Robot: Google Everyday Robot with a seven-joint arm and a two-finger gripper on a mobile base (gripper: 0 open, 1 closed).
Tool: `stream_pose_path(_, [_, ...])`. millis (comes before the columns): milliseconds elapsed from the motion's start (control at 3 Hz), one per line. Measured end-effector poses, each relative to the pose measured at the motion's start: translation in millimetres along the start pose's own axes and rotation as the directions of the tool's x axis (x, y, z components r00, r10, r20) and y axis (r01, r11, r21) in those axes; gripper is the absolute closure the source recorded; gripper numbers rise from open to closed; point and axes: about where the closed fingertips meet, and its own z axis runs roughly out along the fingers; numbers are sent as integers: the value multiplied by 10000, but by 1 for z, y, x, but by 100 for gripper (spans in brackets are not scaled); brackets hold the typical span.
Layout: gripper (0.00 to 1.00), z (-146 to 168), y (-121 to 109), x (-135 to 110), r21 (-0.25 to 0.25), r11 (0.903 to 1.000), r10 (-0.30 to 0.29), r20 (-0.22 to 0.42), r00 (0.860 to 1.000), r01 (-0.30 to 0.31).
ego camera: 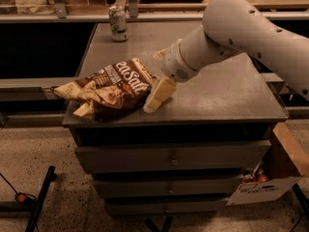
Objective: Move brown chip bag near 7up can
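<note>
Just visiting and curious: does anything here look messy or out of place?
Only the brown chip bag: it is crumpled, and its left end sticks out past the cabinet top. The gripper is beside its right end; the 7up can stands upright.

Glossy crinkled brown chip bag (113, 88); matt cream gripper (154, 100) beside it.

Arm: one smooth white jointed arm (251, 30), entering from upper right and sloping down-left above the grey metal tabletop (227, 98). Wrist: round white collar over the tabletop's middle. Cream-coloured end effector (159, 94): angled down-left, low over the tabletop's front-left part.
</note>
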Motion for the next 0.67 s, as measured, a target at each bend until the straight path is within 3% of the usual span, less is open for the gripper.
stream_pose_path(333, [0, 21, 3, -1, -285, 9996, 18, 79, 10000, -16])
stream_pose_path(667, [15, 33, 7, -8, -525, 9985, 145, -50, 9999, -147])
